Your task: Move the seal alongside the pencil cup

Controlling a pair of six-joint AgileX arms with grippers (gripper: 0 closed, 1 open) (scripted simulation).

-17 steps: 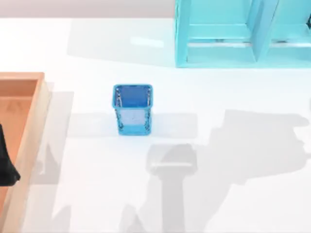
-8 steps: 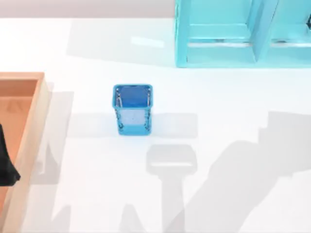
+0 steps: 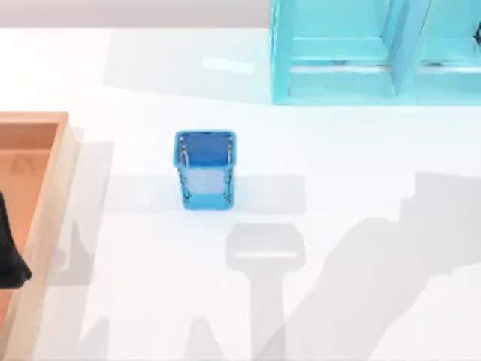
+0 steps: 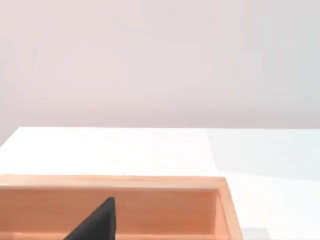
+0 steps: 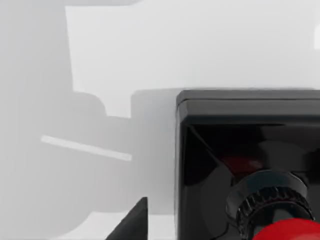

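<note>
The seal appears in the right wrist view at close range: a glossy black square base standing on the white table, with a ribbed black collar and the rim of its round red knob rising toward the camera. A dark fingertip of the right gripper lies just beside the base, apart from it; whether that gripper is spread or pressed together cannot be told.

The pencil cup, taken here as the landmark, stands upright on the table in the top view, blue with mesh-like walls and a thicker rim. Where the seal sits relative to the cup cannot be told. Beyond the cup, toward the far right of the table, stands a large light-blue shelf unit. Well to the left of the cup lies a wooden tray, and the left arm is parked over it, a dark part of it at the picture's left edge; its gripper's state cannot be told either.

Compared with a second ago, the cup, tray and shelf unit are unmoved. The broad arm shadow on the table to the right of the cup has shifted farther from it, toward the right edge.
</note>
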